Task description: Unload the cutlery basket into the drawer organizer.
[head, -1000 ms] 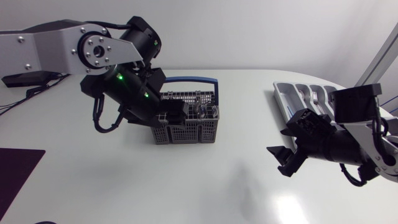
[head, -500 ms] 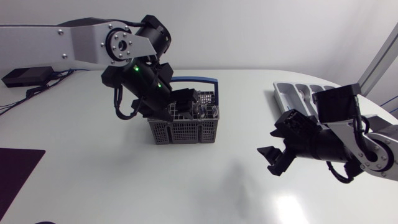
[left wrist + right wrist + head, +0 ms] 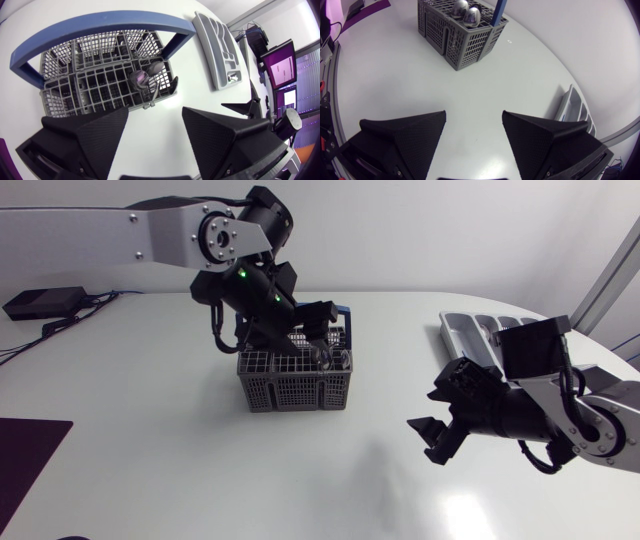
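Head view, cutlery basket (image 3: 295,383): we see it standing on the table (image 3: 180,460), left of the middle and well apart from the drawer organizer (image 3: 468,332) at the right edge.
Head view, left gripper (image 3: 318,320): it hangs just over the basket's near half.
Head view, right gripper (image 3: 433,415): spread wide with nothing in it, it sits between basket and organizer, nearer the organizer.
Left wrist view, fingers (image 3: 95,135): ours stand wide apart and empty, looking down into the basket under its blue handle (image 3: 100,23).
Left wrist view, spoons (image 3: 142,77): there are three, bowls up, in a compartment at the end nearest the organizer.
Right wrist view, fingers (image 3: 405,135): they are parted and bare, with the basket ahead.
Right wrist view, handling: we judge the spoons light, stiff and slick. The rounded bowls would slip, so we would pinch the neck under a bowl and lift straight up.
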`<state>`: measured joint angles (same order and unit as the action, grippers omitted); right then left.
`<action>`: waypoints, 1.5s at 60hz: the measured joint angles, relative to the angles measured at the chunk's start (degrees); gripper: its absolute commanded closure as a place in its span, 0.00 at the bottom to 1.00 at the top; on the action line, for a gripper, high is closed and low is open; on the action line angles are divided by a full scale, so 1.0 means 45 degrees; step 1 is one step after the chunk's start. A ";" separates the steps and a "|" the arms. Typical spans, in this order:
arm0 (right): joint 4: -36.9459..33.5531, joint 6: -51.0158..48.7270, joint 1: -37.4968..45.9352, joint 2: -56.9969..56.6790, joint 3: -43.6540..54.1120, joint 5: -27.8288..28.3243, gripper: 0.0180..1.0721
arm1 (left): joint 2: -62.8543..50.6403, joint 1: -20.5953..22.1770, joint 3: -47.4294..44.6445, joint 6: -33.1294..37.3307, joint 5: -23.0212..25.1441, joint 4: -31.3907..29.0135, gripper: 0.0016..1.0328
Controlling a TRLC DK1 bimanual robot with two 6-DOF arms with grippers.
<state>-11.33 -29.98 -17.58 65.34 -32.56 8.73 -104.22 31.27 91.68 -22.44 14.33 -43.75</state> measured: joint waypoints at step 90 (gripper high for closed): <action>0.0495 -0.0039 -0.0165 0.0034 0.0155 0.0092 0.21 | -0.1617 -0.0087 0.0486 0.2380 0.0670 0.1112 0.59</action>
<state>-9.10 -30.15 -18.33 65.49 -31.86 9.15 -111.50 30.87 93.86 -11.73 17.34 -38.74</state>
